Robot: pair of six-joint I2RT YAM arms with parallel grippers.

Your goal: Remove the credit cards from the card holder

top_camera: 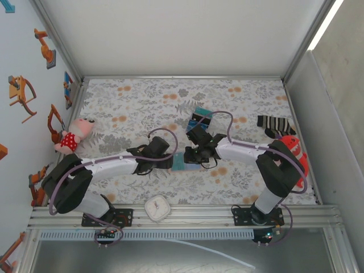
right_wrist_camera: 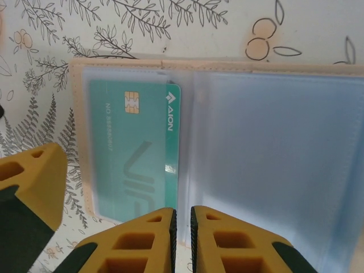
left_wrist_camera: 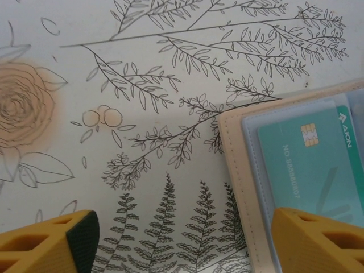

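Left arm (top_camera: 108,166) and right arm (top_camera: 244,152) bent inward toward each other, left fingers (left_wrist_camera: 40,247) spread wide, right fingers (right_wrist_camera: 142,244) nearly together

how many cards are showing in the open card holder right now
1. A teal AION card sits in the clear sleeve on one half of the tan card holder. The other sleeve looks empty, though more cards could hide behind this one.
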